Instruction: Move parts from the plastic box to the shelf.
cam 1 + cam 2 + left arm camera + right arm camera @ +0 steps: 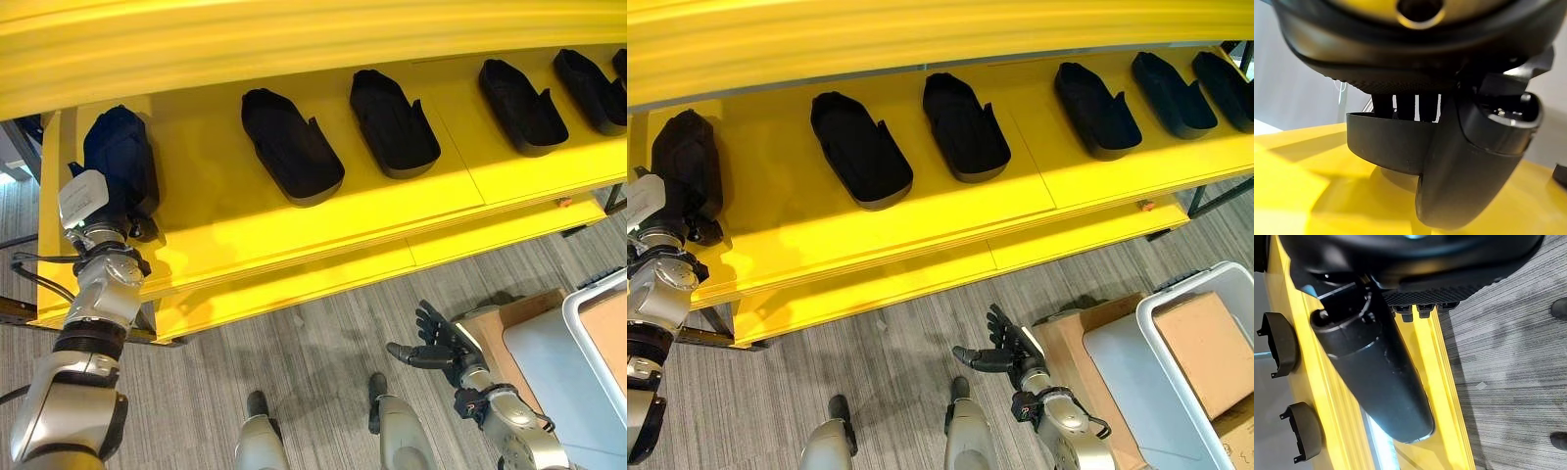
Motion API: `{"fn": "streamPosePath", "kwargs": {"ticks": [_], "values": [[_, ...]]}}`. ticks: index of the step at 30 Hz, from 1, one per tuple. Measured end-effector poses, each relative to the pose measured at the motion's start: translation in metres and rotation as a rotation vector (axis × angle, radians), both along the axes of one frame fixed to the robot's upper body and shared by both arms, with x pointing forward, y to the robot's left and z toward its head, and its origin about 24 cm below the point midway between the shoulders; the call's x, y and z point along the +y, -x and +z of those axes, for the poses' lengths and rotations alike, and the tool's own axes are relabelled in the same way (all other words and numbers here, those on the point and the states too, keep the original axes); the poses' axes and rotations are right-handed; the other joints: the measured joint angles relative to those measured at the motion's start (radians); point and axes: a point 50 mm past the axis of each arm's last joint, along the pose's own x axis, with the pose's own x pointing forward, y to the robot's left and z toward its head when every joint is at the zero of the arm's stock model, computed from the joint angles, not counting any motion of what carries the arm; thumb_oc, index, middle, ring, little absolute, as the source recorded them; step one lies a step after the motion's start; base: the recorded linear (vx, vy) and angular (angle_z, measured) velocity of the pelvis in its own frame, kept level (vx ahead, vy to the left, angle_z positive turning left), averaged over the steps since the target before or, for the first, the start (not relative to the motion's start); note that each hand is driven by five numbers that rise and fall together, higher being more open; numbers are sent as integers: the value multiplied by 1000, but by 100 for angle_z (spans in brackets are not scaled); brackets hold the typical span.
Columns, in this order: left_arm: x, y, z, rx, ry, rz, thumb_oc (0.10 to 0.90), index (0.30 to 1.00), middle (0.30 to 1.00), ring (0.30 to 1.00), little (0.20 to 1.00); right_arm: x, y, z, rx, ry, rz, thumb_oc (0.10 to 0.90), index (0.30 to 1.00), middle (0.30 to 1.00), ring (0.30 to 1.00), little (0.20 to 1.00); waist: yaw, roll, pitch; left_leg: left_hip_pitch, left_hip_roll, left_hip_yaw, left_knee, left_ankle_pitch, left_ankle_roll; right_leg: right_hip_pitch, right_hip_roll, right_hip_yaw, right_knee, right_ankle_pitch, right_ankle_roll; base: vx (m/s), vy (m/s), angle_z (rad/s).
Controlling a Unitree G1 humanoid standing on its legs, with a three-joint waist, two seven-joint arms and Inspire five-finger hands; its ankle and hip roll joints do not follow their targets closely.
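1. A black moulded part (1396,147) rests on the yellow shelf (225,235) at its far left end, with the left hand (122,162) curled over it.
2. More black parts (291,145) lie in a row along the shelf.
3. The right hand (1009,354) hangs below the shelf, fingers spread, beside the white plastic box (1176,392).

Yellow shelf (225,211), row of black parts (291,145) lying on it, well apart
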Motion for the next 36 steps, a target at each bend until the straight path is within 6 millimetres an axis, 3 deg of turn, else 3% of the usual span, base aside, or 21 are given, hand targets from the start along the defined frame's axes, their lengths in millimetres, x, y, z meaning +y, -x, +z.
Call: {"fn": "streamPosePath", "kwargs": {"ticks": [10, 18, 36], "values": [[5, -5, 0, 144, -27, -30, 900, 1000, 1000, 1000, 1000, 0, 2, -2, 16, -3, 18, 900, 1000, 1000, 1000, 1000, -1, 0, 0, -3, 0, -1, 14, 0, 0, -4, -2, 8, 14, 0, -1, 0, 0, 0], [13, -5, 8, 188, -37, -23, 900, 1000, 1000, 1000, 1000, -1, 3, -3, 24, -2, 29, 900, 1000, 1000, 1000, 1000, -1, 4, 0, -3, -1, -2, 18, 0, 0, -6, -5, 10, 22, -1, -1, 0, 0, 0], [20, -5, 3, 282, -30, -23, 900, 1000, 1000, 1000, 1000, -2, 3, -2, 24, 1, 40, 900, 1000, 1000, 1000, 1000, -3, 15, -4, -4, -4, -5, 22, 0, 0, -6, -13, 9, 33, -3, -1, 0, 0, 0]]}}
